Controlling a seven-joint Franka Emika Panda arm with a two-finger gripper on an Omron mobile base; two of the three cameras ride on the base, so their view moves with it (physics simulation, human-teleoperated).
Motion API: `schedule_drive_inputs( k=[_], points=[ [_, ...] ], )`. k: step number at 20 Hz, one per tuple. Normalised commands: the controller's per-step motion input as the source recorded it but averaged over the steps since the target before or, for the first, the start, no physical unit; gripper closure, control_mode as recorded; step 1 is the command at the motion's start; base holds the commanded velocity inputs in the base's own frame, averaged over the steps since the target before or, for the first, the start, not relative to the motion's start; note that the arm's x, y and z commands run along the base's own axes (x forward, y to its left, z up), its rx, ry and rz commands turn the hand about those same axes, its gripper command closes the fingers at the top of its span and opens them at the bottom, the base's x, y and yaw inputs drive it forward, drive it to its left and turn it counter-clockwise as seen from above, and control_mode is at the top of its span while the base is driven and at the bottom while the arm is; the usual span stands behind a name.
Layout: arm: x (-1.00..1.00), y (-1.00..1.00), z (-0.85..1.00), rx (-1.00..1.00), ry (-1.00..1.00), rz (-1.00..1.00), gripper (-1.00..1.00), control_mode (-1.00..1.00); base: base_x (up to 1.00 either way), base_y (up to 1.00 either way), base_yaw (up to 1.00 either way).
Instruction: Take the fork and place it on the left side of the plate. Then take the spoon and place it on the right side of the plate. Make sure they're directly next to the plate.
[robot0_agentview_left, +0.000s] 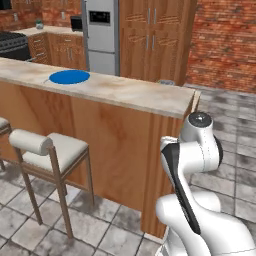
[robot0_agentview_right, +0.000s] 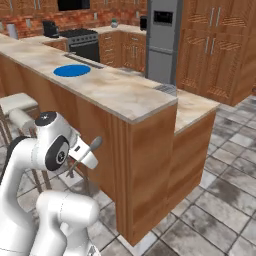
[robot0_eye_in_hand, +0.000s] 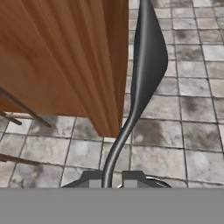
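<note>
The blue plate lies flat on the far left part of the marble counter. My gripper hangs low in front of the counter's wooden side, well below its top and to the right of the plate. It is shut on the spoon by the handle. In the hand view the spoon's rounded bowl points away from me over the tiled floor, beside the counter's wooden corner. The fork is out of view.
A cushioned stool stands against the counter's front, left of my arm. The counter's end panel is close to the gripper. A steel fridge and wooden cabinets stand behind. Tiled floor lies to the right.
</note>
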Motion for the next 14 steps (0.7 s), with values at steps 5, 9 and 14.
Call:
schedule_drive_inputs(
  k=[5,9,14],
  points=[
    [0.00,0.00,0.00,0.00,0.00,0.00,1.00,1.00,0.25,0.77,-0.39],
    [0.00,0.00,0.00,0.00,0.00,0.00,1.00,1.00,0.13,0.69,-0.31],
    [0.00,0.00,0.00,0.00,0.00,0.00,1.00,1.00,0.22,0.52,-0.21]
  ],
)
